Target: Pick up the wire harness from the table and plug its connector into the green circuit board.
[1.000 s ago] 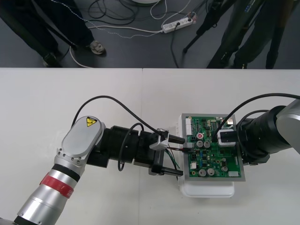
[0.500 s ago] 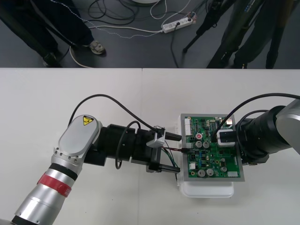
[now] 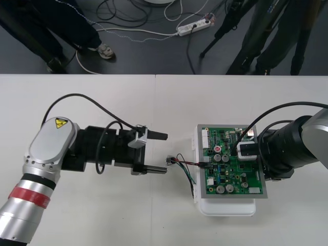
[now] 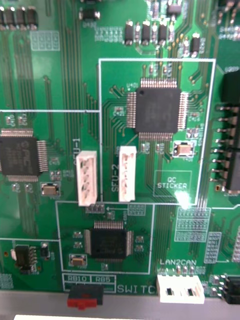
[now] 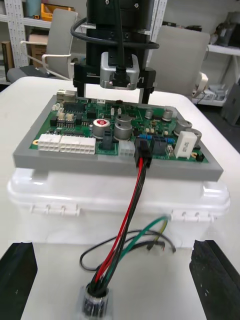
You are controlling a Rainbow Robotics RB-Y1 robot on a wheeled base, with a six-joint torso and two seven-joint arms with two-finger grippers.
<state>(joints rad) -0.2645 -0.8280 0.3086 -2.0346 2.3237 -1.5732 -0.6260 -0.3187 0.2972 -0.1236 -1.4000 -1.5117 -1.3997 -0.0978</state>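
Left tool (image 3: 165,153) spread, left of centre; harness (image 3: 184,165) just right of it, running rightward to plug (image 5: 142,150) seated in green board (image 3: 230,169); right tool (image 3: 247,150) over board, grip cannot tell.

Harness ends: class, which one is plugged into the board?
The black plug, seated in the board; the metal socket lies loose on the table by the left gripper.

The left arm (image 3: 56,154) comes in from the left side and lies almost level, pointing to the right. The left hand (image 3: 158,152) is open: its two black fingers (image 5: 18,280) stand far apart and hold nothing. The right arm (image 3: 302,143) reaches in from the right side, and the right hand (image 3: 247,150) points downward.
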